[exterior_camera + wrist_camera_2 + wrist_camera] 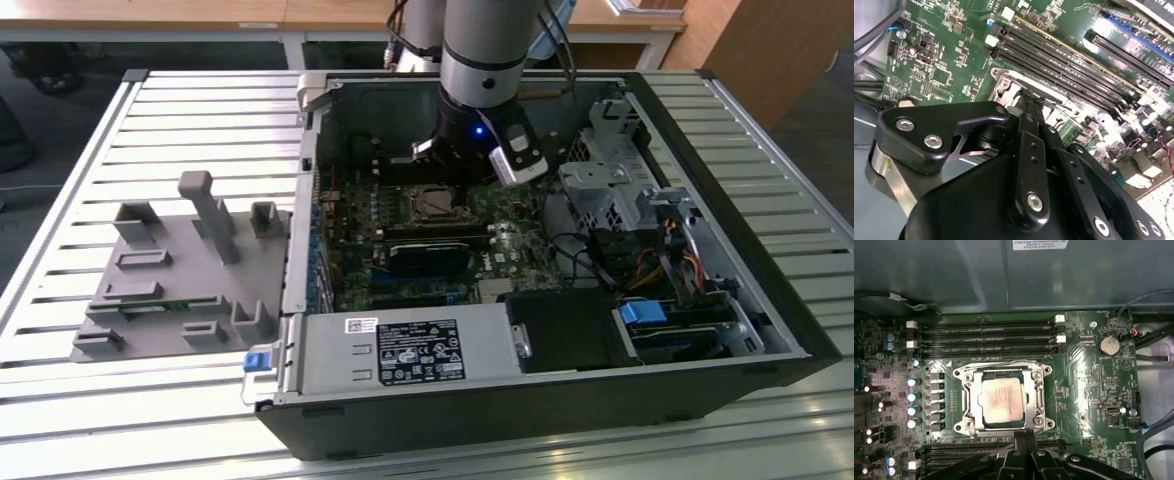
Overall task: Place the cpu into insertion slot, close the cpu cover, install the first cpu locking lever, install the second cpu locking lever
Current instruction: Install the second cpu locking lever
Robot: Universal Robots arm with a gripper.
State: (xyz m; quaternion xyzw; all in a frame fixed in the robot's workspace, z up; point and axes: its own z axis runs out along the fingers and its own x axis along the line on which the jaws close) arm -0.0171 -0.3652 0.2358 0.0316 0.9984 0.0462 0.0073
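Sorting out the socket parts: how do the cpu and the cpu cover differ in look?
The cpu is a solid pale beige square; the cpu cover is a silvery frame with a cut-out centre. The cpu sits inside; the cpu cover surrounds it. Both are square, metallic, and lie flat.

Pincer (1029, 102) above insertion slot (1004, 82) — motherboard (939, 70)

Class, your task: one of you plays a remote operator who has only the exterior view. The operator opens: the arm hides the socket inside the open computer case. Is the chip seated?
Observer: Yes. In the first wrist view the small pale silvery square cpu lies flat in the black, silver-rimmed insertion slot.
Operator: And the cover?
Observer: The thin silvery metal frame, the cpu cover, lies down around the chip.
Operator: Where is the end effector?
Observer: In both wrist views the end effector is shut, at the socket's edge.
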